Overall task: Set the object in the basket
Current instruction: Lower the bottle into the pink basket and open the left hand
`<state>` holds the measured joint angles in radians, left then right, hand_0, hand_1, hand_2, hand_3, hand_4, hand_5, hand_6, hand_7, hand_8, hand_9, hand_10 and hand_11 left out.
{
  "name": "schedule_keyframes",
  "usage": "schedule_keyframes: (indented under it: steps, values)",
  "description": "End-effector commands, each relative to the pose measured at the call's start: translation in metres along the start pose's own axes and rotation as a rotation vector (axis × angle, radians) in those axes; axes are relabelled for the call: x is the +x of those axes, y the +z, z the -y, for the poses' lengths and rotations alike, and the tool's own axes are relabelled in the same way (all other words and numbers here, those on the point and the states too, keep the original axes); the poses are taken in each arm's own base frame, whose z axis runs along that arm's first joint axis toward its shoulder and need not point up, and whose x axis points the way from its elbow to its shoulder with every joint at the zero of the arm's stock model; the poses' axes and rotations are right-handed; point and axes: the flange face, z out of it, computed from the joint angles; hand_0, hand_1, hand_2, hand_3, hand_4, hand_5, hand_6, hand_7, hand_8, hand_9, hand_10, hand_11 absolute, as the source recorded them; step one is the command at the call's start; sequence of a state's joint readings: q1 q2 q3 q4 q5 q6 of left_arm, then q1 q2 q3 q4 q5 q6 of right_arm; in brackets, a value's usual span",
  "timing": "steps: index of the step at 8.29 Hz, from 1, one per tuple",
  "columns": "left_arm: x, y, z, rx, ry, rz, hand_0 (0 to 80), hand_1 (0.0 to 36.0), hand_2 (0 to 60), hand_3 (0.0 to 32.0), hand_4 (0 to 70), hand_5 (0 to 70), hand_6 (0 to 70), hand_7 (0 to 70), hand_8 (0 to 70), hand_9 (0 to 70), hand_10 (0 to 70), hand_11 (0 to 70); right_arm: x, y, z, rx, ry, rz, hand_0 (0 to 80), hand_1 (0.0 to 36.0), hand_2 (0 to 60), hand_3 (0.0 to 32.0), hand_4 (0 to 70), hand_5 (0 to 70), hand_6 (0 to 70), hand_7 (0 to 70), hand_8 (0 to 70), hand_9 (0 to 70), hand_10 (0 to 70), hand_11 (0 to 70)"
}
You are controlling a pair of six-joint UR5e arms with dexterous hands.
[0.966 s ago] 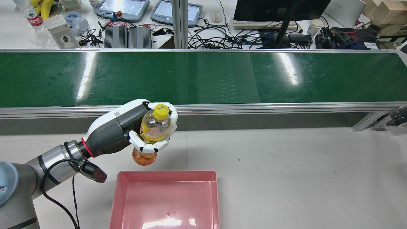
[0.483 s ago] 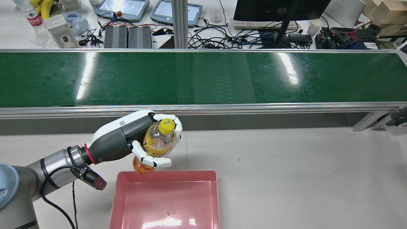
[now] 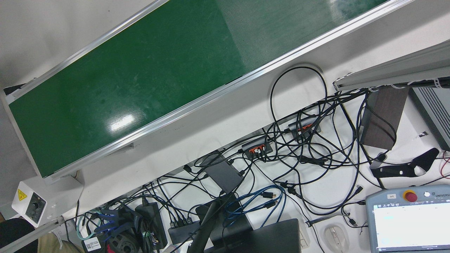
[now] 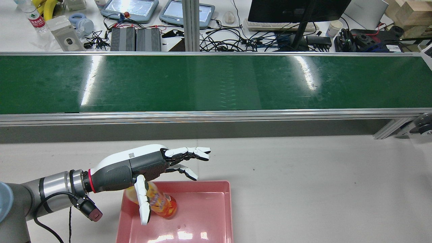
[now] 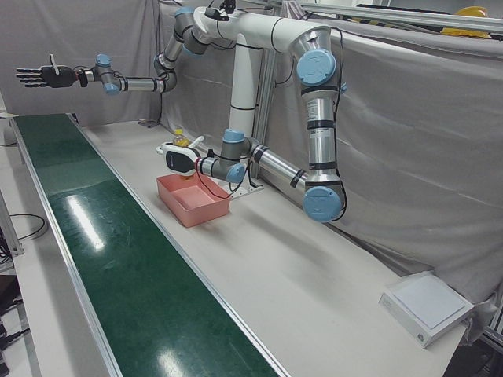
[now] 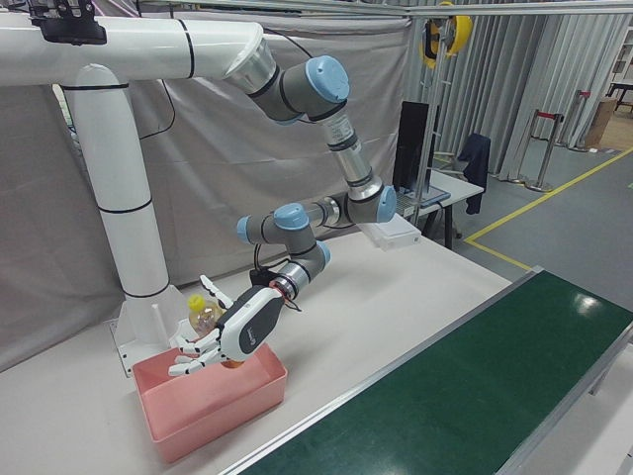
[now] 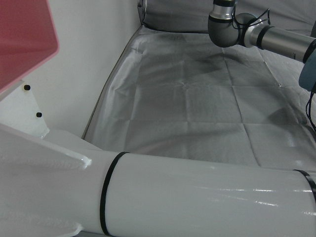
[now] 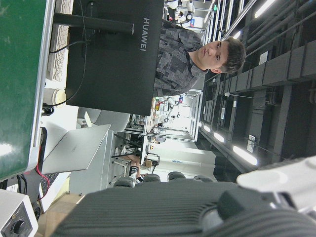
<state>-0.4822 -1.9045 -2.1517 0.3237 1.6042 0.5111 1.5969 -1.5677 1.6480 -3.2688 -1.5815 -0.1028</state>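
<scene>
The left hand [image 4: 148,168], which gripped the bottle [image 4: 158,202] a moment ago, has now spread its fingers. The bottle is falling into the pink basket [image 4: 209,216], lower centre of the rear view, so the placing looks nearly done. The right hand [image 5: 39,76] hangs spread and empty, upper left of the left-front view.

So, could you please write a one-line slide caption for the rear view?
Left hand open above the pink basket, with the yellow-capped drink bottle falling into it.

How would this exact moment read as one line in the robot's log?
left hand: open | bottle: falling into pink basket | right hand: open, raised
</scene>
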Motion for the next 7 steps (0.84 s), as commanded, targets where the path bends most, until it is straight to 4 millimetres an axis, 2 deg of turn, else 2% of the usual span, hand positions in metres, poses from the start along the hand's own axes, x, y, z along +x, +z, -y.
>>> schedule_keyframes:
  steps: [1,4,5,6,7]
  values:
    - [-0.016,0.002,-0.003,-0.007,-0.014,0.025,51.6,0.5,0.0,3.6,6.8,0.0,0.0,0.0,0.0,0.0,0.6,2.0,0.000,0.000,0.000,-0.001,0.000,0.000,0.0,0.0,0.0,0.0,0.0,0.0,0.0,0.0,0.0,0.0,0.0,0.0]
    - [-0.012,0.003,-0.005,-0.017,-0.013,0.015,61.6,6.5,0.0,5.0,3.8,0.0,0.0,0.0,0.0,0.0,0.0,1.2,0.000,0.000,0.000,-0.001,0.000,0.000,0.0,0.0,0.0,0.0,0.0,0.0,0.0,0.0,0.0,0.0,0.0,0.0]
    - [-0.010,0.003,-0.005,-0.019,-0.011,0.011,69.0,8.3,0.0,4.6,3.7,0.0,0.0,0.0,0.0,0.0,0.1,2.4,0.000,0.000,0.000,-0.001,0.000,0.000,0.0,0.0,0.0,0.0,0.0,0.0,0.0,0.0,0.0,0.0,0.0,0.0]
    - [-0.006,0.003,-0.006,-0.021,-0.010,0.007,73.0,10.1,0.0,4.2,3.9,0.0,0.0,0.0,0.0,0.0,0.0,2.1,0.000,0.000,0.000,-0.001,0.000,0.000,0.0,0.0,0.0,0.0,0.0,0.0,0.0,0.0,0.0,0.0,0.0,0.0]
    - [0.009,-0.001,-0.019,-0.050,-0.008,-0.020,69.0,9.2,0.0,3.4,4.6,0.0,0.0,0.0,0.0,0.0,0.0,2.2,0.000,0.000,0.000,-0.001,0.000,0.000,0.0,0.0,0.0,0.0,0.0,0.0,0.0,0.0,0.0,0.0,0.0,0.0]
